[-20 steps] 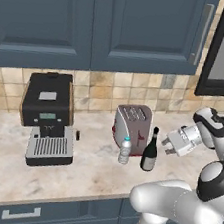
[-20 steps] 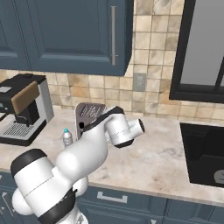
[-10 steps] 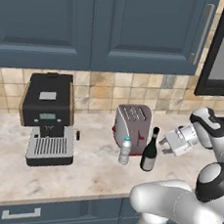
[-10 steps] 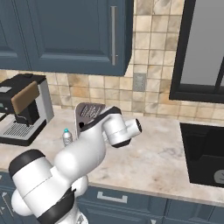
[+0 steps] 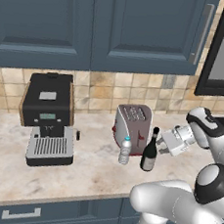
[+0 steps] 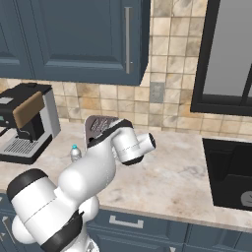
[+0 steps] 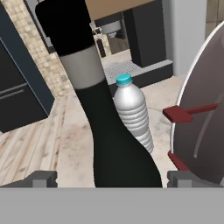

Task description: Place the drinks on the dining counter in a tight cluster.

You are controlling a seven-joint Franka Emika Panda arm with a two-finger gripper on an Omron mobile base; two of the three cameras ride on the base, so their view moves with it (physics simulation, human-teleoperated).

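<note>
A slim dark wine bottle (image 5: pixel 149 157) stands on the beige kitchen counter (image 5: pixel 91 180) in front of the toaster. A small clear blue-capped bottle (image 5: pixel 125 151) stands just to its left and also shows in the right base view (image 6: pixel 75 152). My gripper (image 5: pixel 160 144) reaches in sideways from the right at the wine bottle's neck. In the hand view the wine bottle (image 7: pixel 109 131) rises between my open fingers, one fingertip (image 7: pixel 41 178) on each side, with the small bottle (image 7: pixel 131 109) behind it. The dining counter is out of view.
A silver toaster (image 5: pixel 133 124) with red trim stands right behind the bottles, close to my hand (image 7: pixel 205 131). A black coffee machine (image 5: pixel 46 119) sits further left. The tile backsplash (image 5: pixel 102 88) runs behind, and a dark sink (image 6: pixel 231 172) lies to the right.
My gripper has edged slightly left toward the wine bottle. The bottles have not moved.
</note>
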